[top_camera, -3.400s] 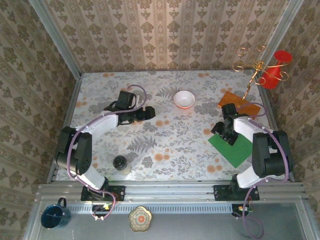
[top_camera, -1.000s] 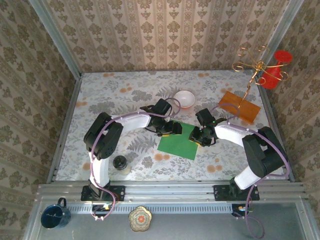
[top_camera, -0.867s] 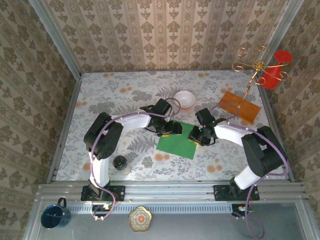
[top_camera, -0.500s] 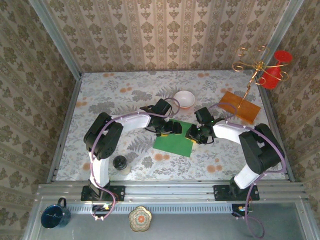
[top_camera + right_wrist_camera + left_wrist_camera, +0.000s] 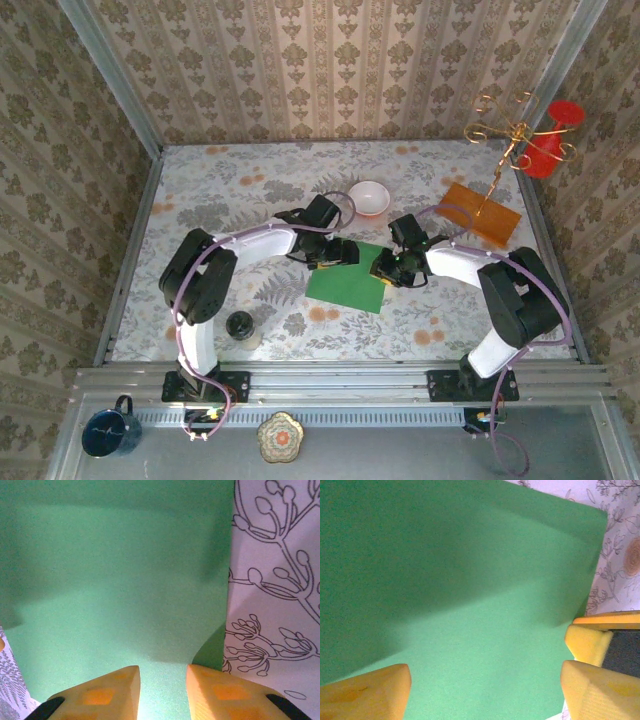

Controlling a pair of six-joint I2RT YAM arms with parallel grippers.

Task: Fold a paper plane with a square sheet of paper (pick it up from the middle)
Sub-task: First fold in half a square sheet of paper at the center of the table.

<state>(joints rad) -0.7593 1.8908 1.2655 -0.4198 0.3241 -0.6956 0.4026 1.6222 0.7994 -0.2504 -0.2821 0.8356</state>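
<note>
Nudged leftward, square sheet of paper (image 5: 345,288) lies near bowl (image 5: 369,197) under left gripper (image 5: 485,682) (jaws wide) and right gripper (image 5: 163,679) (jaws ajar).

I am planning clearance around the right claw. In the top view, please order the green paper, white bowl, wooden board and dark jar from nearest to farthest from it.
1. Green paper, directly beneath the right claw.
2. White bowl, behind the claw.
3. Wooden board, far right.
4. Dark jar, near left.

The square sheet of paper (image 5: 470,605) looks matt, smooth, faintly grainy green. My pads (image 5: 365,690) are spongy yellow foam, and the table cover (image 5: 270,580) is smooth, printed.
</note>
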